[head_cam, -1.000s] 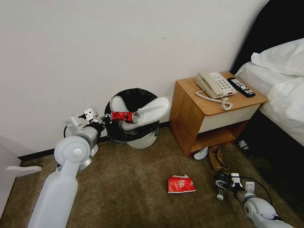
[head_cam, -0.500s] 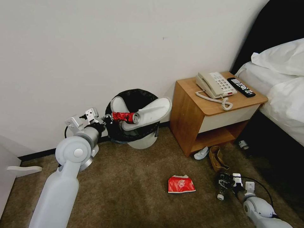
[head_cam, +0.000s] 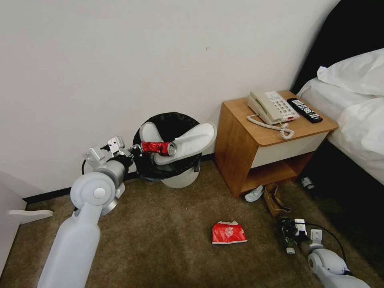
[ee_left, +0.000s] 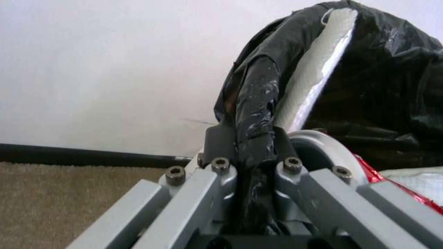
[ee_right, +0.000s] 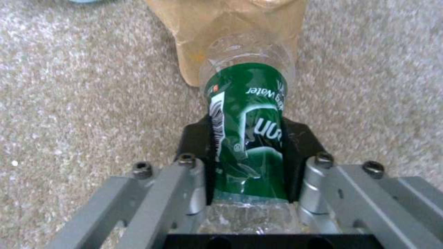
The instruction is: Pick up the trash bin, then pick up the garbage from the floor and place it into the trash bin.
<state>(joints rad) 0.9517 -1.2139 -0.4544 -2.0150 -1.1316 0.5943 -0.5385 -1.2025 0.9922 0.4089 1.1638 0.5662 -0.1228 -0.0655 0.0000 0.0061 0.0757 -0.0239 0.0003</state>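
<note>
The trash bin (head_cam: 178, 181), white with a black bag over its rim, tilts toward me by the wall. It holds two white slippers (head_cam: 194, 141) and a crushed red can (head_cam: 158, 147). My left gripper (head_cam: 135, 151) is shut on the bin's rim (ee_left: 254, 103); in the left wrist view its fingers pinch the black bag. Low on the right, my right gripper (head_cam: 289, 234) is shut on a clear bottle (head_cam: 285, 237) with a green label (ee_right: 247, 114), just above the carpet floor (head_cam: 168, 236). Ahead of the bottle lies the brown paper bag (ee_right: 221, 20).
A flattened red paper cup (head_cam: 229, 233) lies on the carpet mid-floor. The brown bag (head_cam: 275, 200) and a pale mask (head_cam: 254, 194) sit at the foot of the wooden nightstand (head_cam: 240, 160), which carries a phone and a remote. A bed (head_cam: 360, 120) fills the right side.
My right gripper has shifted slightly right and nearer to me with the bottle, whose cap now points more to the right. The left arm and bin have stayed still.
</note>
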